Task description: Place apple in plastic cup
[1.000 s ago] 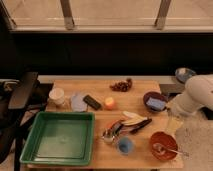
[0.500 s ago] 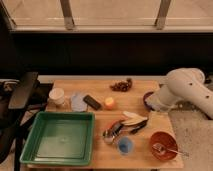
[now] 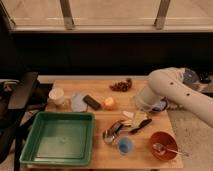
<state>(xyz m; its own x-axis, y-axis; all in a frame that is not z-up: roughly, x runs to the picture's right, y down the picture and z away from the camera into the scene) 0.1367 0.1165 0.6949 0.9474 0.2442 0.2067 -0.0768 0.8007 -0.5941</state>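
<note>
White arm enters from 3 o'clock. The gripper hangs well above the table's right-centre, near the purple bowl. Gripper state: cannot tell. No object seen in it.

Apple sits free on the table, at 9 o'clock of the gripper, near but apart. Blue cup stands upright at 5 o'clock of the apple, close to the front edge. Utensils lie heaped between the two, just beside the cup at its 11 o'clock.

Risks, judged:
1. Apple is round and unrestrained. An off-centre grasp could roll it toward 9 o'clock into the dark bar.
2. A low carry from apple to cup crosses the utensils. A snag would scatter them or shove the cup.
3. Cup looks light and about as wide as the apple. A release off-axis could leave the fruit perched on the rim or tip the cup off the front edge.
4. White cup at far 9 o'clock is a possible wrong target.
5. A swing of the arm could clip the purple bowl.
</note>
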